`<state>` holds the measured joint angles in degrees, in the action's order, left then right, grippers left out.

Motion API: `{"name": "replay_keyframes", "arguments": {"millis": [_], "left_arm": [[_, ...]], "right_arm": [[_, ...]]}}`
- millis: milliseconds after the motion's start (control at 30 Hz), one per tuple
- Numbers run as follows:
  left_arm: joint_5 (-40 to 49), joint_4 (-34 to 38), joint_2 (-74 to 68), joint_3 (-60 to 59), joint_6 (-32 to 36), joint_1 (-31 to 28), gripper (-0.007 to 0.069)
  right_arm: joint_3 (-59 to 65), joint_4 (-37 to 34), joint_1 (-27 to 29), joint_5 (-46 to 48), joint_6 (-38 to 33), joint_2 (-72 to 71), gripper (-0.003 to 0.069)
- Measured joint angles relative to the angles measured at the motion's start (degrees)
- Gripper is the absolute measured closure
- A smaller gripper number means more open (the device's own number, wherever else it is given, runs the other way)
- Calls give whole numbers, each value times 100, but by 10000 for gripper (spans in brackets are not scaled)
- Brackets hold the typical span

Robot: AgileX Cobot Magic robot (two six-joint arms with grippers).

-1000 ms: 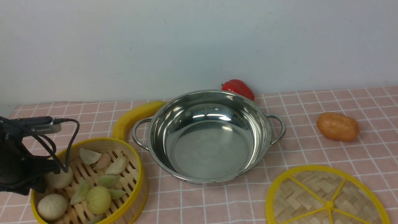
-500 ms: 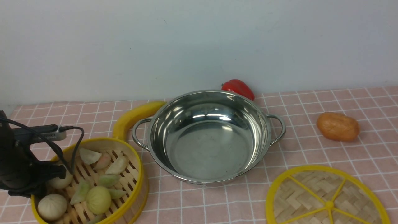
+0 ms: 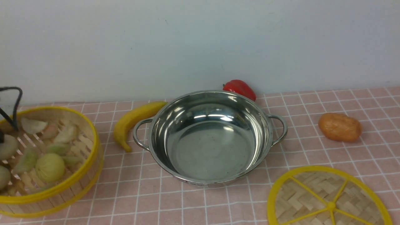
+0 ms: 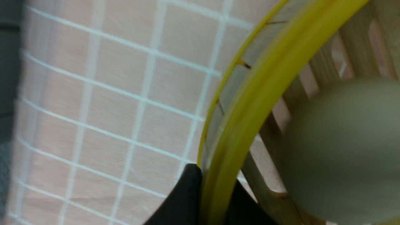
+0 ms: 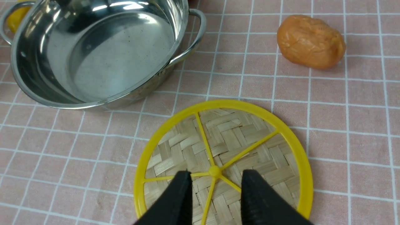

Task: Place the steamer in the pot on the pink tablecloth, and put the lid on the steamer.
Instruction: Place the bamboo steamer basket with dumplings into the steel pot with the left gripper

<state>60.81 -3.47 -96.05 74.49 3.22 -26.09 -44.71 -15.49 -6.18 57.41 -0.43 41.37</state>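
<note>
The steamer (image 3: 47, 156), a bamboo basket with a yellow rim and toy buns and dumplings inside, hangs tilted above the pink tablecloth (image 3: 312, 150) at the far left. My left gripper (image 4: 214, 184) is shut on its yellow rim (image 4: 265, 78), one finger outside and one inside; a bun (image 4: 343, 150) sits close by. The steel pot (image 3: 209, 137) stands empty in the middle and also shows in the right wrist view (image 5: 103, 53). The lid (image 3: 328, 200) lies flat at the front right. My right gripper (image 5: 215, 173) hovers open over the lid (image 5: 225, 140), fingers either side of its centre knob.
A banana (image 3: 134, 120) lies against the pot's left handle. A red pepper (image 3: 240, 88) sits behind the pot by the wall. An orange potato-like lump (image 3: 339, 127) lies at the right, also in the right wrist view (image 5: 311, 42).
The steamer has risen off the cloth and swung left and away from the pot, uncovering the whole banana. My left arm has moved almost out of the front view.
</note>
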Motion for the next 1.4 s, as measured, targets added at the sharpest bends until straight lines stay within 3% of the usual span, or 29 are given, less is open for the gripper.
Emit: {"name": "replay_keyframes", "arguments": {"millis": [167,267,300,333,433,633,900,1400], "left_arm": [[522,913,123,877,517,519,595],[516,1130,97,1247,528,1256,595],[490,1168,12,1545,422,1910,595],[484,1168,-3,1574,408,1978,595],[467,1040,-428,2172,142,3068,595],[733,347,-1733,3419,-405,4205,595],[965,66,-2966,4482,-489,4385,595],[954,155,-3773,4623,-383,4385,595]], "right_arm": [[0,-113,0,11,0,0,419],[0,-209,0,22,0,0,419],[0,-297,0,35,0,0,419],[0,-321,0,35,0,0,419],[0,-511,0,35,0,0,419],[0,-674,0,67,0,0,419],[0,-690,0,122,0,0,419],[0,-707,0,135,43,0,419]]}}
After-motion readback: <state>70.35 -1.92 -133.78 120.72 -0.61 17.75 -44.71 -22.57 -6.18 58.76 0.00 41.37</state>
